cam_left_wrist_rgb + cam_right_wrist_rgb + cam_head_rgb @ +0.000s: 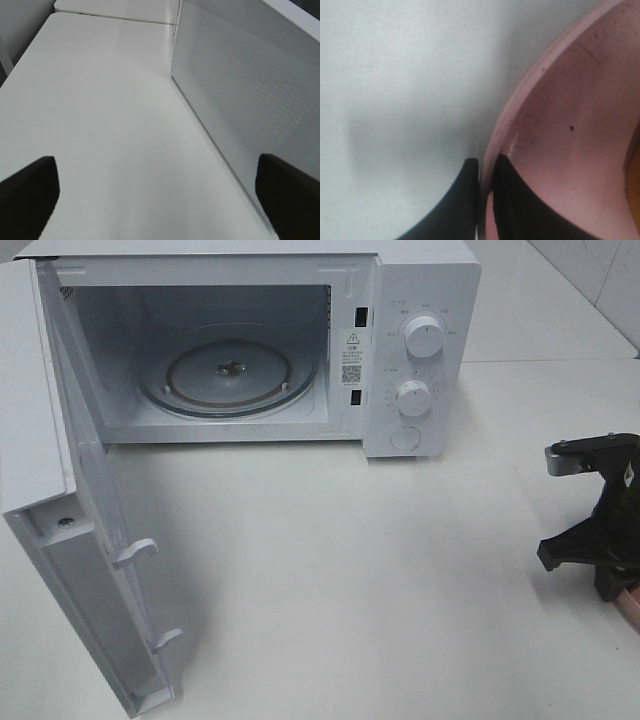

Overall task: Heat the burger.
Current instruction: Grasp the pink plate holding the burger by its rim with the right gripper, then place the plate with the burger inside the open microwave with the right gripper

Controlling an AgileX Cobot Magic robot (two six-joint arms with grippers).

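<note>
Only an orange-brown sliver at the edge of the right wrist view could be the burger; the rest of it is out of view. The round pink plate [570, 115] fills the right part of that view, and my right gripper [486, 167] is shut on its rim, one finger outside and one inside. From the high camera the right gripper [618, 585] sits at the table's right edge, with a bit of pink plate [631, 608] below it. My left gripper [160, 200] is open and empty, well above the table beside the microwave door's outer face [240, 100].
The white microwave [420, 340] stands at the back with its door [60, 490] swung wide open to the left. Its glass turntable [228, 375] is bare. White tabletop [350, 570] stretches between the microwave and the right gripper.
</note>
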